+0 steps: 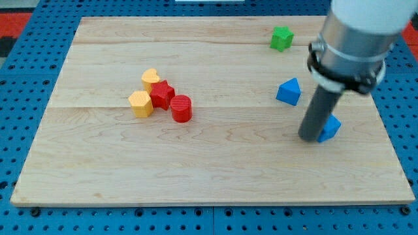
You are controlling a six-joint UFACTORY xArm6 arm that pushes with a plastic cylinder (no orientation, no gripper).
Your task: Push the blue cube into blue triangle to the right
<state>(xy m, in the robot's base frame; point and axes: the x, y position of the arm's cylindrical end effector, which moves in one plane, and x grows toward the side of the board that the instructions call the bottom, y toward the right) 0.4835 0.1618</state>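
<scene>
- The rod's tip point(309, 137) rests on the wooden tabletop point(215, 170), touching the left side of the blue cube point(330, 127).
- The blue triangle point(289, 91) lies near, toward the view's upper left of the cube.
- A green block point(281, 38) sits near the view's top.
- At left, a yellow block point(151, 78), a yellow hexagonal block point(140, 104), a red star-like block point(162, 94) and a red cylinder point(181, 108) cluster together.

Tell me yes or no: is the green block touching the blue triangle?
No, the green block sits apart near the view's top, with bare board between it and the blue triangle below it.
</scene>
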